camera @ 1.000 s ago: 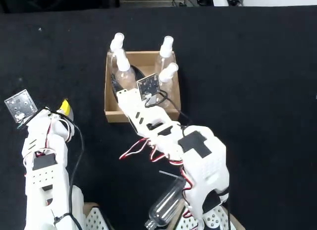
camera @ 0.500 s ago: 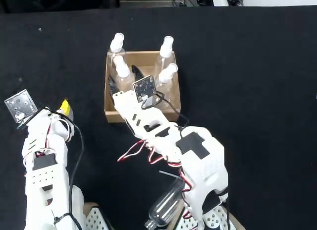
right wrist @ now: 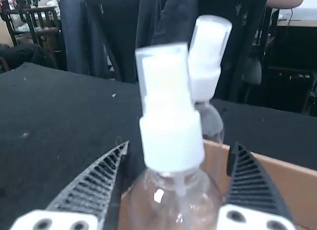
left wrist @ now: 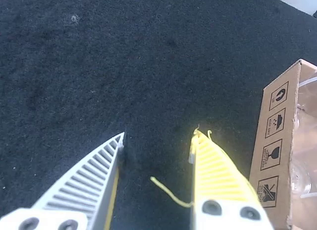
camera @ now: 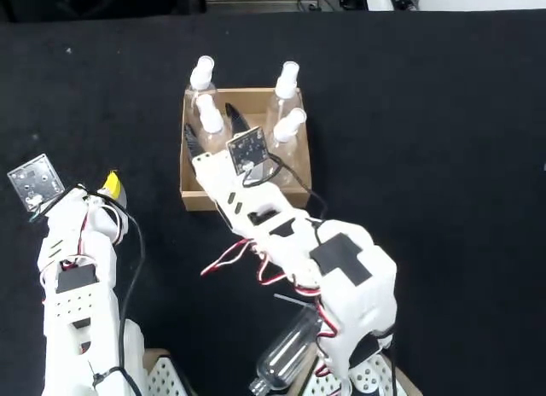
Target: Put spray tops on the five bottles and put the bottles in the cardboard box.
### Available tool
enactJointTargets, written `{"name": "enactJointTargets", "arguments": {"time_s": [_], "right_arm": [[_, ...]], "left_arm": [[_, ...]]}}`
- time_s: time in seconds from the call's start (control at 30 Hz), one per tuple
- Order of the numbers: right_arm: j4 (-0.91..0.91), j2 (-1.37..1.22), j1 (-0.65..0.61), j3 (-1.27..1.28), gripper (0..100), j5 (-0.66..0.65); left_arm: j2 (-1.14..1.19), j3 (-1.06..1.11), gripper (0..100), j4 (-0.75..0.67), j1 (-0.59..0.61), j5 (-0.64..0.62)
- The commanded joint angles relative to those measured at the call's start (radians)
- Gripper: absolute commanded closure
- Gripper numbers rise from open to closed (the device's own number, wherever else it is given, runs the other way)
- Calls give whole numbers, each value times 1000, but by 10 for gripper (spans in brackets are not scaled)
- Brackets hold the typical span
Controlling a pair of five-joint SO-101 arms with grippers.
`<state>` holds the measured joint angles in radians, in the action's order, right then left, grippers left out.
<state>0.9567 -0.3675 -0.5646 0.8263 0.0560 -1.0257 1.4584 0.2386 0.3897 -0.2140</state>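
Black table (camera: 444, 157) bears the cardboard box (camera: 194, 200); right hand (right wrist: 181, 147) spread around a bottle (right wrist: 171, 131); left hand (left wrist: 158, 135) released.

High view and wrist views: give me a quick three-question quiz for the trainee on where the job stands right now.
1. Multiple choice: how many capped bottles stand in the cardboard box? A) three B) four C) five
2. True or false: the right gripper has its jaws open on either side of one capped bottle in the box.
3. Short answer: where is the uncapped bottle?

Key
1. B
2. True
3. Lying on its side by the base of the right arm, outside the box.
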Motion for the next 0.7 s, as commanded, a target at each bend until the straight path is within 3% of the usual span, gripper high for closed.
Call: {"name": "enactJointTargets", "arguments": {"time_s": [0.0, 0.27, 0.53, 0.67], "right_arm": [[-2, 90, -12, 4, 735, -11], [-35, 257, -9, 68, 735, -11], [-368, 590, 20, -5, 735, -6], [-629, 769, 23, -88, 736, -6]], "left_arm": [[-20, -12, 812, -23, 5, 9], [-20, -12, 812, -23, 5, 9], [-20, -12, 812, -23, 4, 9], [-20, -12, 812, -23, 4, 9]]}}
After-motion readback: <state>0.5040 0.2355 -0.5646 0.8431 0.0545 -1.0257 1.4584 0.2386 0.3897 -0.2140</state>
